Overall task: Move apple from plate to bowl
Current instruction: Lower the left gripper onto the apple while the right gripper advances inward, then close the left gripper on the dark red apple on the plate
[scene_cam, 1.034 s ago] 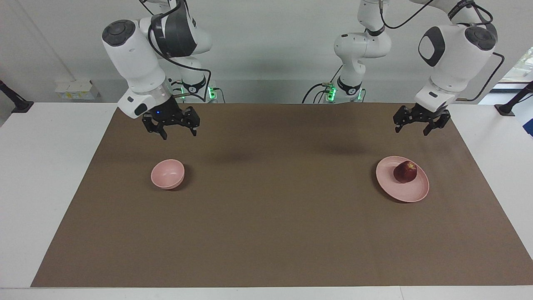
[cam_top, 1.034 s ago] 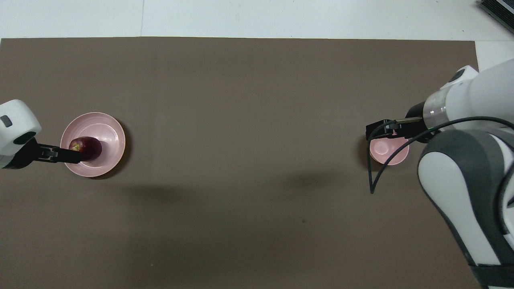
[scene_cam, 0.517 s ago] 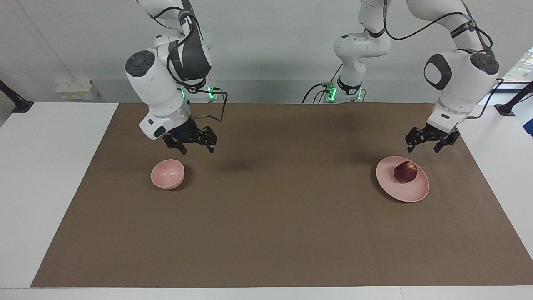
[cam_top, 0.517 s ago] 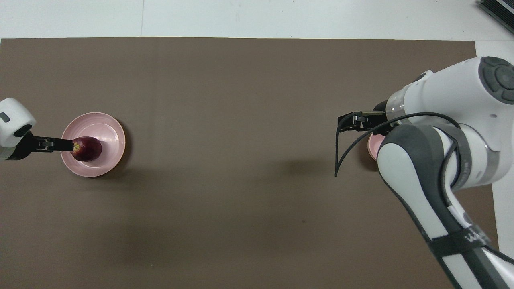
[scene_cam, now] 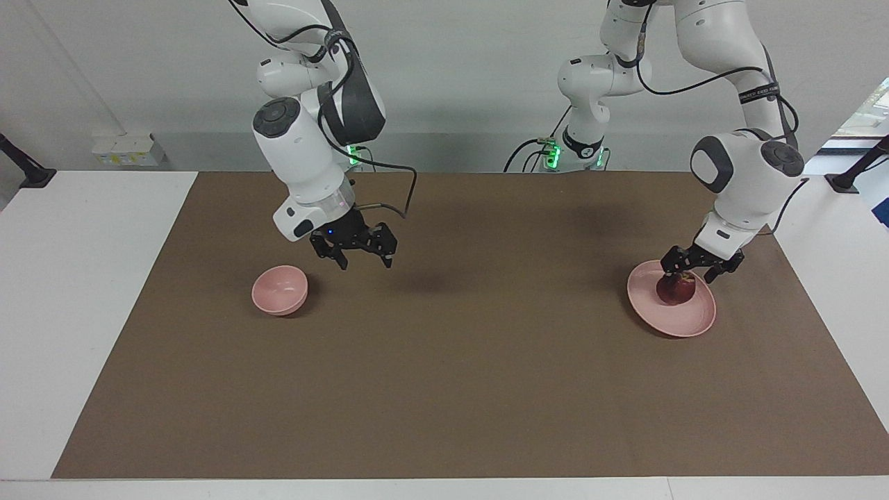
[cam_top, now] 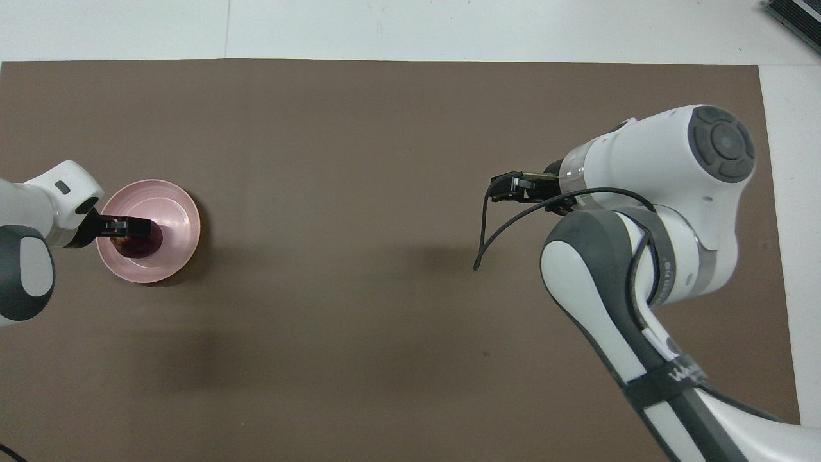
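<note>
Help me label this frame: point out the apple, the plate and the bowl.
apple (scene_cam: 675, 291), facing view, its dark red side below the left gripper.
plate (scene_cam: 684, 323), facing view, bare rim.
bowl (scene_cam: 279, 289), facing view, its inside wall.

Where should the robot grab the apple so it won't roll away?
Probably around its round middle, coming straight down from above. The apple sits on the flat plate with its top facing up and nothing beside it, and the left gripper is over it. A finger on each side should hold it steady.
</note>
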Available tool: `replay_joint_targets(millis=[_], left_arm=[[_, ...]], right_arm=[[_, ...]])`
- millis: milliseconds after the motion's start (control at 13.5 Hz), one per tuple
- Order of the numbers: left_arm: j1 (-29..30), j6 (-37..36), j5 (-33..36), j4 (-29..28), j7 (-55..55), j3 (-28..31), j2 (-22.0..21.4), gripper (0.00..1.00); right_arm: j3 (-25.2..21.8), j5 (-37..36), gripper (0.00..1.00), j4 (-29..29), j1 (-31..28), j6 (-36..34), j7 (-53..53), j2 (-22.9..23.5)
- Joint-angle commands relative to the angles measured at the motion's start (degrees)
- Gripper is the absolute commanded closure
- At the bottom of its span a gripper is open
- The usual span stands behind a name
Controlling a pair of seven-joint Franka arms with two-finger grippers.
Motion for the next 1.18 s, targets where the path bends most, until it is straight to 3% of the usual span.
replay_joint_targets(millis=[0,74,148,222,591,739,812,1108], left_arm=[[-0.1,3.0,-1.0,-2.3,1.8,0.3,-0.6,0.28],[-0.1,2.9,-1.0,-2.3,2.5,0.3,-0.6,0.67],[-0.4,2.9,-1.0,-2.3,2.8,0.3,-0.6,0.95],[-0.5,2.9,-1.0,-2.1,2.7,0.3,-0.6,1.00],[-2.5,1.8,-1.2,-1.1,3.7,0.3,-0.8,1.00],[-2.6,-4.2,-1.5,2.0,3.6,0.1,-2.1,1.00],[-2.6,-7.6,-3.9,3.1,3.8,-0.2,-2.8,1.00],[-7.6,-8.3,-18.1,3.2,3.5,-0.2,-7.2,1.00]], right_arm=[[-0.2,4.1,0.00,0.1,2.3,4.2,0.8,2.5],[-0.2,4.3,0.00,0.1,2.4,3.9,0.7,2.6],[-0.2,4.3,0.00,0.1,2.5,3.5,0.7,2.5],[-0.2,4.4,0.00,0.1,3.1,3.4,0.8,2.5],[-0.1,4.6,0.00,0.0,3.6,3.1,1.5,2.6],[-0.1,4.6,0.00,0.1,3.7,3.1,2.6,2.6],[-0.1,7.0,0.00,0.1,3.7,3.2,2.8,2.6],[0.4,12.7,0.00,0.3,4.1,3.1,4.2,2.6]])
